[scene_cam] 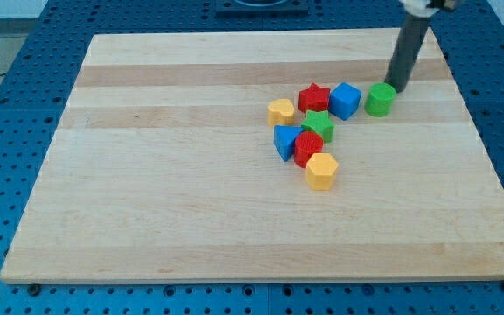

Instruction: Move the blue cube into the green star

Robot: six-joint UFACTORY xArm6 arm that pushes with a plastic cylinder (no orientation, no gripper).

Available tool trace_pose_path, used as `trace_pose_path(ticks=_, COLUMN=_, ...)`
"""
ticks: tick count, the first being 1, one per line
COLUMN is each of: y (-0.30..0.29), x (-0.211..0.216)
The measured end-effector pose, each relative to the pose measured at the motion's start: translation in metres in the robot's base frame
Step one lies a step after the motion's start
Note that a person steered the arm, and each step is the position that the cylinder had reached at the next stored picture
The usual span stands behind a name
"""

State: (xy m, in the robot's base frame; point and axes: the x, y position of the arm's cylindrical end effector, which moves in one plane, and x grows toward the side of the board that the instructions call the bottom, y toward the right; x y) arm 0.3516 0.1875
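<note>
My tip [395, 88] rests on the wooden board [191, 192] near the view's top right corner, at the lower end of the dark rod, which leans up toward the view's top. It grips nothing, being a bare rod; it stands just beside the green cylinder [379, 100], at that block's upper right edge, so close that I cannot tell whether they touch.

Eight blocks lie on the board, all toward the view's left and bottom of my tip. There are two green ones, two red, two blue and two yellow.

The green cylinder is nearest. Next to its left, just beside it, sits the blue cube [346, 101]. Farther left, touching or nearly touching the cube, is the red star [314, 97]. The green star [318, 125] lies below and left of the blue cube, close but apart from it, just under the red star.

Farther left of my tip is a yellow block [280, 111] with a rounded top, its shape unclear. Below the green star come a blue triangular block [285, 141] and a red block [308, 147], pressed together. The yellow hexagon [321, 171] is the farthest from my tip, at the cluster's bottom, touching the red block.
</note>
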Motion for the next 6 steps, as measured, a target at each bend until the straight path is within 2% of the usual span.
trace_pose_path(ticks=1, y=-0.001, x=0.03)
trace_pose_path(ticks=3, y=-0.002, x=0.05)
trace_pose_path(ticks=4, y=0.008, x=0.013)
trace_pose_path(ticks=5, y=-0.016, x=-0.016)
trace_pose_path(ticks=6, y=-0.043, x=0.014)
